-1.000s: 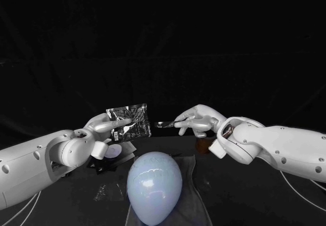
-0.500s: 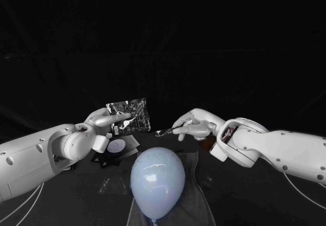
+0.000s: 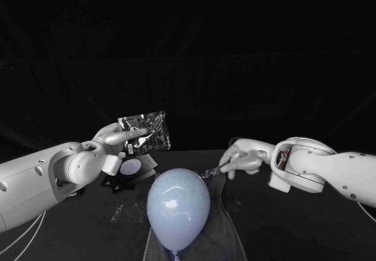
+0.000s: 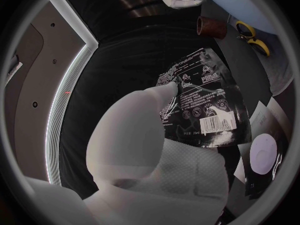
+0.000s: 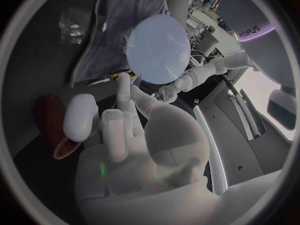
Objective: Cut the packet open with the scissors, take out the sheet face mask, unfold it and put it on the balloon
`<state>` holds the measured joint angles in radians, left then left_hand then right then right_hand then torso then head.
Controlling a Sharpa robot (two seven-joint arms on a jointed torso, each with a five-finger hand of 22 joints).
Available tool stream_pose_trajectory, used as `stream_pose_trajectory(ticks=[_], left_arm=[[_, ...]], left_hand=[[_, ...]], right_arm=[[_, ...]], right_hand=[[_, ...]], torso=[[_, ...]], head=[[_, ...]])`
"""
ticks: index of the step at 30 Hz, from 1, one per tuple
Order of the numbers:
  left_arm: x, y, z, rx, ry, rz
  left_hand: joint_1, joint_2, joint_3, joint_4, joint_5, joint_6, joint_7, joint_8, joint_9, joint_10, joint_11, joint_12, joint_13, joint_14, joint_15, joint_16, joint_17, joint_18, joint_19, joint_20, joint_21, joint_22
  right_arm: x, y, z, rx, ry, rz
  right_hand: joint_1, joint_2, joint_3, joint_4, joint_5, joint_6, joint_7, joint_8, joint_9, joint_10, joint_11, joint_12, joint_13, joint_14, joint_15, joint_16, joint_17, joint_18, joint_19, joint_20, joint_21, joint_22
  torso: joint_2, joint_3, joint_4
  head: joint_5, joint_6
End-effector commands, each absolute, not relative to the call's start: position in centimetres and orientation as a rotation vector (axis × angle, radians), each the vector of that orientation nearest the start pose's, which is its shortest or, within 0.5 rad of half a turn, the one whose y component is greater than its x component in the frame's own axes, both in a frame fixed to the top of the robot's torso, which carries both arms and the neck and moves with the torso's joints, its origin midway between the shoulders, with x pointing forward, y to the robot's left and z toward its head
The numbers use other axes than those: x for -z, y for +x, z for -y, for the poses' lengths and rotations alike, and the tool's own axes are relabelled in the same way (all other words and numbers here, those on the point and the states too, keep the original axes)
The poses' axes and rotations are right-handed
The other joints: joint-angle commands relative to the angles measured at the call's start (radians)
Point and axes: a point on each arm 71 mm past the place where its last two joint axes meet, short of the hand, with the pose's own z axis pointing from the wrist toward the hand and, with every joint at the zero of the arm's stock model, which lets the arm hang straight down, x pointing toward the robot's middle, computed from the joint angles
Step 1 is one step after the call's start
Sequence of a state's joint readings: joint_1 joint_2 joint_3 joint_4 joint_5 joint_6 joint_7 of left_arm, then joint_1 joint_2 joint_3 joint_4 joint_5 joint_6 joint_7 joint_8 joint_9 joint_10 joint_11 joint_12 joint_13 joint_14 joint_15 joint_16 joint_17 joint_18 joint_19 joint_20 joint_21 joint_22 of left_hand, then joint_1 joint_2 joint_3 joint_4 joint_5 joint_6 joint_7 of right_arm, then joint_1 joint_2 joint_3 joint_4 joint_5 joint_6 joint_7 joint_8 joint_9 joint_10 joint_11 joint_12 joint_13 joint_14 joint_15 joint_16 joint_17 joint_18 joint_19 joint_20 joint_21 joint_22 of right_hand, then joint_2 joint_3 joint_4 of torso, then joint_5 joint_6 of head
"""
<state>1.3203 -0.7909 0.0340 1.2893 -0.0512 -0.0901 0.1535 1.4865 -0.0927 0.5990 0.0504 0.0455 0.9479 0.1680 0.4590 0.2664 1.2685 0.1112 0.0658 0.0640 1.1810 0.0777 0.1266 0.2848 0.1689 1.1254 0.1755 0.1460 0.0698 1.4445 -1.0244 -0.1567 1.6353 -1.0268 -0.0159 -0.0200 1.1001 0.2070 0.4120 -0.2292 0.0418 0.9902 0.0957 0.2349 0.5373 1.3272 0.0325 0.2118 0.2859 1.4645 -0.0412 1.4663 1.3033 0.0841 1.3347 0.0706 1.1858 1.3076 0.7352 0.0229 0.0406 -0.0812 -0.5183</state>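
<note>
1. The black table (image 3: 313, 228) spans the near part of the head view and carries everything below.
2. A pale blue balloon (image 3: 179, 209) lies lengthwise in the middle near the robot, with its knot end nearest.
3. A grey cloth (image 3: 223, 231) is spread under the balloon and shows along its sides.
4. The left hand (image 3: 116, 137) is raised above the table, left of the balloon's far end. It pinches the left edge of the packet, with a finger pressed flat against its printed face.
5. The right hand (image 3: 244, 156) is raised above the table, just right of the balloon's far end. One finger is stretched out, the thumb meets its tip and the rest are curled in. It grips a small shiny strip.
6. The face mask packet (image 3: 145, 132) is dark foil with white print and a barcode. It stands upright in the air, well clear of the balloon.
7. A brown cup (image 4: 212, 26) stands on the table near the right hand.
8. The yellow-handled scissors (image 4: 255, 39) lie at the cloth's edge beside the balloon, close to the right hand's fingertips.
9. A white round disc (image 3: 131, 167) sits on a dark item below the left hand.
10. A clear plastic scrap (image 3: 125, 217) lies on the table left of the balloon.
</note>
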Motion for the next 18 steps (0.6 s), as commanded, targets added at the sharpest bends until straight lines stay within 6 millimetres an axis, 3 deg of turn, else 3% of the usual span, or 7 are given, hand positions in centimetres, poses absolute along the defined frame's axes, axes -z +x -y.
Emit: stream_pose_trajectory(ticks=[1, 3, 6, 9, 13, 17, 18], left_arm=[[11.4, 55.1, -24.3, 1.536, -1.062, -1.505], [11.4, 55.1, -24.3, 1.535, -1.062, -1.507], [11.5, 55.0, -24.2, 1.536, -1.061, -1.511], [11.6, 54.9, -24.1, 1.538, -1.06, -1.515], [11.6, 54.8, -23.9, 1.54, -1.058, -1.522], [11.7, 54.7, -23.8, 1.541, -1.058, -1.525], [11.7, 54.7, -23.8, 1.541, -1.058, -1.526]], left_hand=[[0.0, 0.012, -0.001, -0.003, 0.003, 0.0, 0.004, 0.003, 0.135, 0.006, -0.001, -0.002, 0.001, -0.004, -0.002, -0.005, 0.001, 0.014, -0.001, 0.003, -0.001, 0.001], [0.0, 0.012, -0.001, -0.003, 0.003, 0.0, 0.004, 0.003, 0.135, 0.006, -0.001, -0.002, 0.001, -0.004, -0.002, -0.005, 0.001, 0.014, -0.001, 0.003, -0.001, 0.001], [0.0, 0.012, -0.001, -0.003, 0.003, 0.0, 0.004, 0.003, 0.135, 0.006, -0.001, -0.002, 0.001, -0.004, -0.002, -0.005, 0.001, 0.014, -0.001, 0.003, -0.001, 0.001], [0.0, 0.012, -0.001, -0.003, 0.003, 0.0, 0.004, 0.003, 0.135, 0.006, -0.001, -0.002, 0.001, -0.004, -0.002, -0.005, 0.001, 0.014, -0.001, 0.003, -0.001, 0.001], [0.0, 0.012, -0.001, -0.003, 0.003, 0.0, 0.004, 0.003, 0.135, 0.006, -0.001, -0.002, 0.001, -0.004, -0.002, -0.005, 0.001, 0.014, -0.001, 0.003, -0.001, 0.001], [-0.002, 0.011, -0.001, -0.005, 0.003, 0.0, 0.004, 0.003, 0.137, 0.007, -0.002, -0.002, 0.001, -0.003, -0.003, -0.006, 0.002, 0.015, -0.001, 0.002, 0.0, 0.001], [-0.002, 0.011, -0.001, -0.005, 0.003, 0.0, 0.004, 0.003, 0.137, 0.007, -0.002, -0.002, 0.001, -0.003, -0.003, -0.006, 0.002, 0.015, -0.001, 0.002, 0.0, 0.001]], right_arm=[[14.2, 46.8, 26.6, -0.604, -0.09, -2.147], [14.5, 46.7, 27.6, -0.534, -0.082, -2.17], [14.7, 46.8, 29.0, -0.444, -0.05, -2.172], [14.9, 47.0, 29.9, -0.392, -0.008, -2.147], [15.1, 47.1, 30.8, -0.348, 0.036, -2.117], [15.2, 47.2, 31.3, -0.321, 0.067, -2.092], [15.2, 47.2, 31.5, -0.315, 0.077, -2.083]], right_hand=[[0.011, -0.021, 0.013, 0.018, 0.007, 0.0, 0.003, 0.032, 0.318, -0.009, -0.002, -0.005, 0.003, 0.042, 0.004, -0.009, -0.017, 0.013, -0.011, 0.001, -0.015, -0.002], [0.017, -0.035, 0.021, 0.02, 0.007, -0.004, 0.004, 0.029, 0.319, -0.015, -0.001, -0.009, 0.003, 0.038, 0.004, -0.018, -0.035, 0.017, -0.019, 0.001, -0.031, -0.011], [0.014, -0.092, 0.021, 0.033, 0.007, -0.027, 0.012, 0.013, 0.322, -0.051, 0.009, -0.03, -0.001, 0.01, 0.011, -0.069, -0.134, 0.028, -0.054, 0.006, -0.093, -0.05], [0.006, -0.128, 0.014, 0.051, 0.006, -0.04, 0.022, 0.001, 0.32, -0.078, 0.018, -0.042, -0.006, 0.008, 0.018, -0.078, -0.144, 0.031, -0.063, 0.011, -0.114, -0.064], [0.001, -0.167, 0.006, 0.077, 0.007, -0.073, 0.034, -0.036, 0.294, -0.089, 0.026, -0.045, -0.008, 0.006, 0.026, -0.086, -0.156, 0.034, -0.068, 0.018, -0.132, -0.075], [-0.002, -0.2, 0.0, 0.098, 0.006, -0.127, 0.038, -0.079, 0.263, -0.096, 0.028, -0.044, -0.01, 0.005, 0.028, -0.091, -0.162, 0.036, -0.071, 0.022, -0.144, -0.082], [-0.009, -0.23, -0.014, 0.106, 0.007, -0.174, 0.046, -0.11, 0.244, -0.103, 0.03, -0.046, -0.013, 0.004, 0.03, -0.093, -0.164, 0.037, -0.072, 0.023, -0.149, -0.085]], torso=[[0.0, 0.0011, 0.0002], [-0.001, 0.0021, -0.0009], [0.0, 0.0029, -0.0003], [0.0, 0.0039, 0.0], [0.0, 0.0031, -0.0005], [0.001, 0.003, -0.001], [0.001, 0.0031, -0.0008]], head=[[-0.011, -0.002], [-0.014, -0.006], [-0.025, -0.01], [-0.043, -0.016], [-0.07, -0.023], [-0.085, -0.027], [-0.089, -0.029]])
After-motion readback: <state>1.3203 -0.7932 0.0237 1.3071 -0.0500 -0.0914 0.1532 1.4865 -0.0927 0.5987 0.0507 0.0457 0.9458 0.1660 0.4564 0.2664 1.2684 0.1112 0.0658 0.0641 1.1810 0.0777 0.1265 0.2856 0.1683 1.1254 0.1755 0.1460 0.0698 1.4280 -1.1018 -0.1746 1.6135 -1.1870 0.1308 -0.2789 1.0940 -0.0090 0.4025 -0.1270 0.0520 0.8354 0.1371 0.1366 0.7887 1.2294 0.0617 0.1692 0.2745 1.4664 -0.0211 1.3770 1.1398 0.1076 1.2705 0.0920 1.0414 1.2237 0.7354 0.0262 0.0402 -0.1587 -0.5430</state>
